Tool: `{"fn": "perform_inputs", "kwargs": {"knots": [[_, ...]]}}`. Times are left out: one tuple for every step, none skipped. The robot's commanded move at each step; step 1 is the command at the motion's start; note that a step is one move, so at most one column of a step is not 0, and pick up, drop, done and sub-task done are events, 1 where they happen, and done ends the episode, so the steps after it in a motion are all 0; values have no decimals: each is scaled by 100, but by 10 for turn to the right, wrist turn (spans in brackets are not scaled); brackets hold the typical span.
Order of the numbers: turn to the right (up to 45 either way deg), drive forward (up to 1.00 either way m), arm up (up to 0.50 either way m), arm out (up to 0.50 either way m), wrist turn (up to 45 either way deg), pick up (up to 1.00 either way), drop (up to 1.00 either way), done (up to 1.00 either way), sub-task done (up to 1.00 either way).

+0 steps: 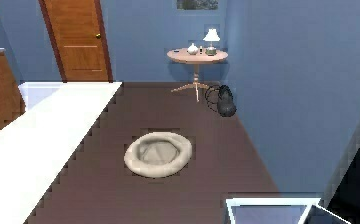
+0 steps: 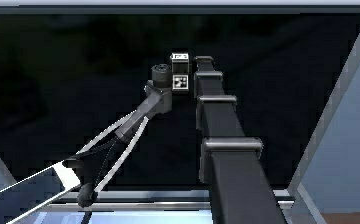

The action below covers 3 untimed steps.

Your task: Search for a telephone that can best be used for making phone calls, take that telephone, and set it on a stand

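A small round wooden table (image 1: 220,57) stands on thin legs by the far blue wall in the forward view. On it are a white lamp (image 1: 211,38) and a small pale rounded thing (image 1: 193,48) whose kind I cannot tell. In the arm side view the dark arm (image 2: 226,135) rises from the bottom edge to two white marker squares (image 2: 179,70). My gripper (image 2: 80,178) reaches down to the left, its thin fingers (image 2: 108,140) before a large dark pane. A dark flat slab (image 2: 33,190) with a white rim lies at its far end, so I cannot tell whether it holds anything.
A beige round cushion bed (image 1: 158,153) lies mid-floor on the dark floor. A dark rounded bag-like thing (image 1: 224,100) sits beside the table's legs. A wooden door (image 1: 76,38) is at the back left. A long white surface (image 1: 38,130) runs along the left, with a wooden cabinet (image 1: 0,90) behind it.
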Motion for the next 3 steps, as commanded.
{"fn": "perform_inputs", "kwargs": {"knots": [[0, 0, 0, 0, 450, 0, 0, 0, 0], [0, 0, 0, 0, 450, 0, 0, 0, 0], [0, 0, 0, 0, 0, 0, 100, 0, 0]]}}
